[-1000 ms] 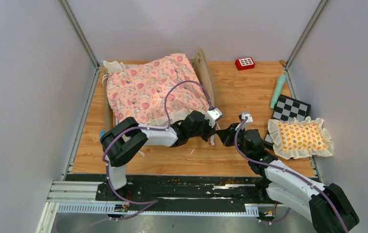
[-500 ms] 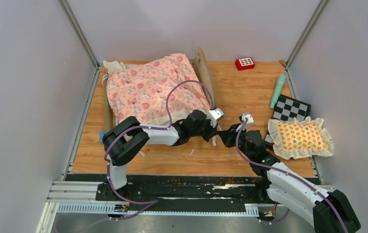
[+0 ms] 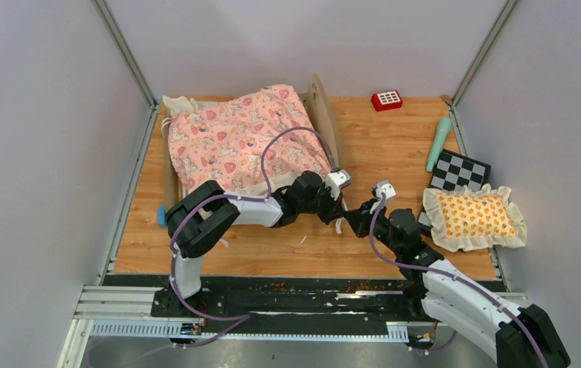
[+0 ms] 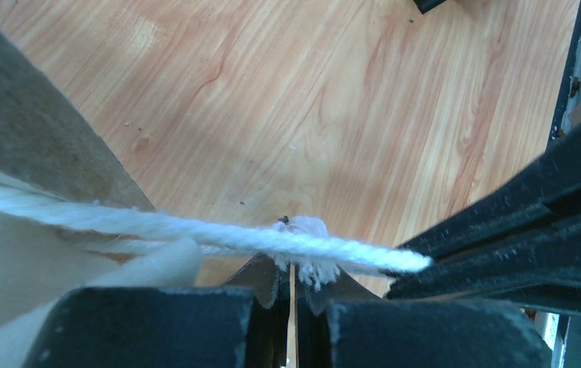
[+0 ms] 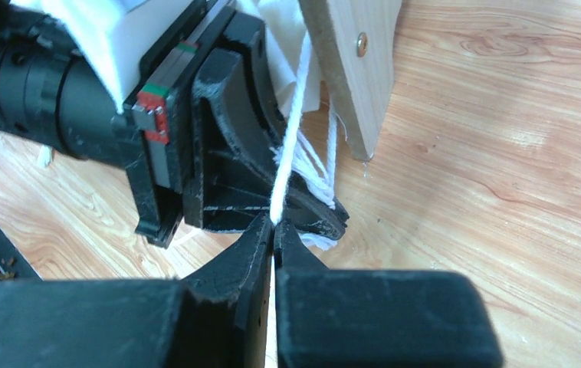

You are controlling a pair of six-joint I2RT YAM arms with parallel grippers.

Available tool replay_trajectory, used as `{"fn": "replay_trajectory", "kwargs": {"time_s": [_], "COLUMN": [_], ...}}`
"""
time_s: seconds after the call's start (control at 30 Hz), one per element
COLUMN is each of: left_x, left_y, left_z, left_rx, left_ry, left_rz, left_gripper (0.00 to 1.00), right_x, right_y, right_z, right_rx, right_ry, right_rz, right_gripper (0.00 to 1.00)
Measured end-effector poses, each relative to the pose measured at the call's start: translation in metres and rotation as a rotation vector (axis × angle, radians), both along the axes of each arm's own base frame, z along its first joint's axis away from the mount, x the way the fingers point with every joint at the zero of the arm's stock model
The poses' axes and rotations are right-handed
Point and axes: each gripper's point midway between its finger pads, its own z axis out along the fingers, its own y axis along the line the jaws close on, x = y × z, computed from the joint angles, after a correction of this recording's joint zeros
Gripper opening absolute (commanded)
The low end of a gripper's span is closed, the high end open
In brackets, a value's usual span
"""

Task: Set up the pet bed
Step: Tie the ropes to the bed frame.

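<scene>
The left pincer (image 4: 291, 300) is shut, with a frayed tuft of white cord (image 4: 195, 230) nipped at its tips. The right pincer (image 5: 274, 234) meets it tip to tip, low over the bench (image 3: 395, 146), and is clamped on a taut strand of that cord. The strand runs straight ahead of the right pincer, past the left one's fingers and up beside a wooden leg (image 5: 346, 69) of the bed (image 3: 323, 107). The bed stands just beyond the two pincers and to their left, with its near corner close to the left pincer. A pink quilt (image 3: 241, 142) is spread over it. A pillow (image 3: 475, 215) lies to the right of the right pincer, apart from it.
</scene>
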Motion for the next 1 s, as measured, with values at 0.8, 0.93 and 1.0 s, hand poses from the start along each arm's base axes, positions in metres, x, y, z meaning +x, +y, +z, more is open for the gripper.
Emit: {"fn": "replay_trajectory", "kwargs": {"time_s": [0.8,0.93,1.0], "left_x": [0.006,0.009,0.009], "left_y": [-0.003,-0.003,-0.004], "left_z": [-0.006,-0.007,-0.007], "left_rx": [0.036,0.032,0.028], "left_ry": [-0.010,-0.033,-0.038], "left_rz": [-0.069,-0.069,-0.068], "left_gripper": [0.00,0.00,0.00], "right_x": [-0.004,0.000,0.001], "right_y": [0.005,0.008,0.007], "right_z": [0.010,0.023,0.024], "right_rx": [-0.072,-0.055,-0.056], "right_ry": [-0.117,-0.137,-0.135], "right_rz": [0.103,0.099,0.094], "right_gripper": [0.19,0.24,0.26]}}
